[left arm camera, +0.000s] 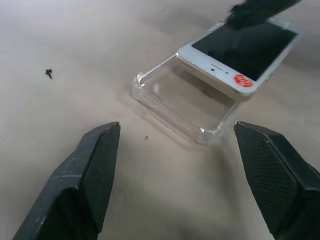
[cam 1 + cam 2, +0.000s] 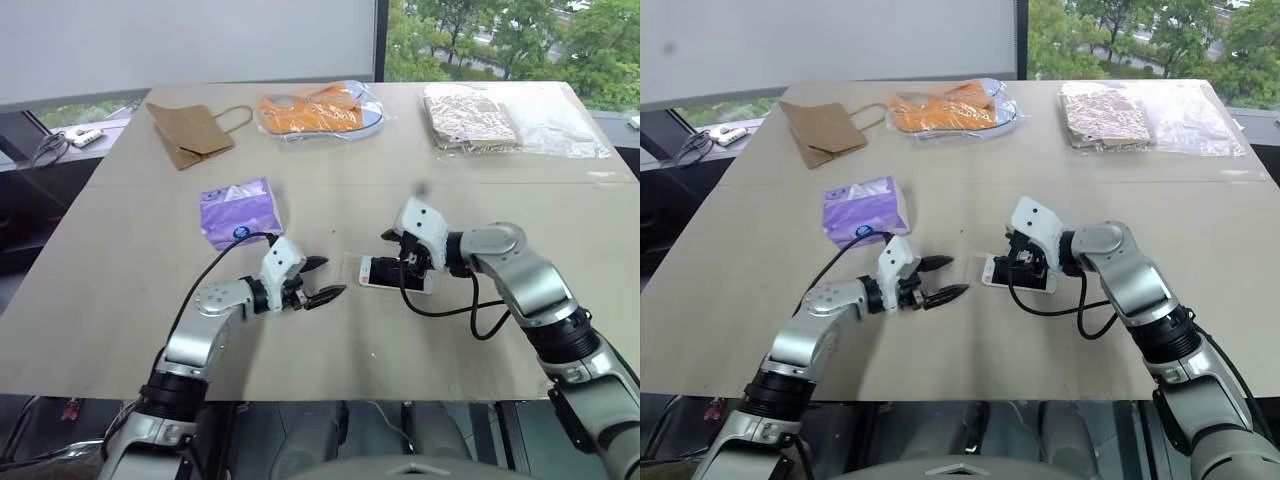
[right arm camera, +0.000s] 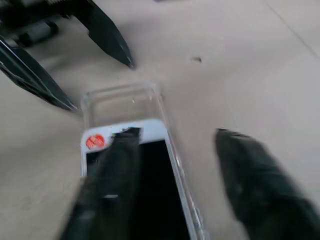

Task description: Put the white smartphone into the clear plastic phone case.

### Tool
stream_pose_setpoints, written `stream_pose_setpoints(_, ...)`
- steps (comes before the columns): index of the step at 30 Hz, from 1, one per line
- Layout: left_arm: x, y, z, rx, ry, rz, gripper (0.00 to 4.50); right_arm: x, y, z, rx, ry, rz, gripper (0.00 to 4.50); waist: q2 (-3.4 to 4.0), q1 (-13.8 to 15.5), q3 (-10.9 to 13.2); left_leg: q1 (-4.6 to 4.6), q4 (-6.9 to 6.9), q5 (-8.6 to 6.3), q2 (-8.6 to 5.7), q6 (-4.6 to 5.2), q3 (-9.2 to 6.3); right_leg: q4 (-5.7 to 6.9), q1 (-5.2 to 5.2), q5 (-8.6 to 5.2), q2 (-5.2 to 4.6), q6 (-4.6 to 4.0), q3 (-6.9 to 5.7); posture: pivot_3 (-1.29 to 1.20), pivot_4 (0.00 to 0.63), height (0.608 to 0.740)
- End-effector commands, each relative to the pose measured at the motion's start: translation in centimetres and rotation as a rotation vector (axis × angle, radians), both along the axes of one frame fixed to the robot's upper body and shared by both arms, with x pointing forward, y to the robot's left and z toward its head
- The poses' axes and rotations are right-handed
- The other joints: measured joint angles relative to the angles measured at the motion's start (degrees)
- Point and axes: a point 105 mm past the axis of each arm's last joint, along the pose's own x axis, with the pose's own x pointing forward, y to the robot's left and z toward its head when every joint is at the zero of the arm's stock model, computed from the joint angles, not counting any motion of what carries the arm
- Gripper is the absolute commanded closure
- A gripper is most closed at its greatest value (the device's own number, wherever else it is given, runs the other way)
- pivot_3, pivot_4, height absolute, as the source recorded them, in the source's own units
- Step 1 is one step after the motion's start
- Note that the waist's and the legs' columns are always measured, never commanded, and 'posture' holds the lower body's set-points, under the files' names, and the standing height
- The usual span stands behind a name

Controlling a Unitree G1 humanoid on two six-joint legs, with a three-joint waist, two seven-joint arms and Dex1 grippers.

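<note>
On the big tan table, the slippery white smartphone lies halfway inside the thin clear plastic phone case. Left gripper is spread wide, holding nothing; right gripper is open above the phone, one finger over its screen and the other off to one side. Push its stiff edges.

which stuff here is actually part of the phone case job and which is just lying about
Part of the job:
- white smartphone, partly in the case
- clear plastic phone case

Lying about:
- purple tissue pack
- brown paper bag
- orange item in a clear bag
- patterned items in clear bags
</note>
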Motion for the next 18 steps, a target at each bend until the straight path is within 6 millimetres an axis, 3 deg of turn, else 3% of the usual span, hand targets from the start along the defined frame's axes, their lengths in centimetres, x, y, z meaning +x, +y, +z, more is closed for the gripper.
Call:
stream_pose_setpoints(1, -0.5, 1.7, 0.8, -0.001, 0.001, -0.046, 2.11, -0.6, 0.0, 1.7, 0.037, -0.055, 0.021, 3.88, 0.00, -0.1, 0.0, -0.02, -0.04, 0.00, 0.02, 0.00, 0.01, -0.03, -0.05, 0.00, 0.01, 0.00, 0.01, 0.00, 0.150, 0.740)
stream_pose_setpoints(2, -0.6, 1.8, 0.8, 0.008, 0.001, -0.056, 2.56, -0.6, 0.0, 1.7, 0.037, -0.052, 0.023, 4.35, 0.01, -0.1, 0.0, -0.03, -0.07, 0.00, 0.02, 0.00, 0.00, -0.04, -0.07, 0.00, 0.01, -0.01, 0.00, 0.00, 0.150, 0.740)
stream_pose_setpoints(3, -0.4, 2.0, 0.9, 0.014, 0.000, -0.057, 3.06, -0.7, 0.1, 1.6, 0.038, -0.049, 0.027, 4.50, 0.01, -0.1, 0.0, -0.03, -0.09, 0.00, 0.02, 0.00, 0.00, -0.06, -0.07, -0.01, 0.01, -0.01, 0.00, 0.00, 0.150, 0.740)
stream_pose_setpoints(6, 0.4, 2.0, 1.3, 0.033, 0.001, -0.079, 4.48, -1.0, 0.3, 1.6, 0.044, -0.037, 0.050, 4.50, -0.01, 0.2, 0.0, -0.05, -0.08, 0.00, 0.01, 0.00, 0.00, -0.08, -0.05, 0.00, 0.01, -0.01, -0.02, 0.00, 0.150, 0.740)
stream_pose_setpoints(18, 1.5, -0.6, 0.5, 0.095, 0.035, -0.213, 4.48, -2.4, 0.5, -0.2, -0.030, 0.017, 0.128, 4.50, -0.02, 0.0, 0.0, -0.07, -0.07, 0.00, 0.00, 0.01, 0.00, -0.07, -0.06, 0.00, 0.02, 0.00, -0.03, 0.00, 0.150, 0.740)
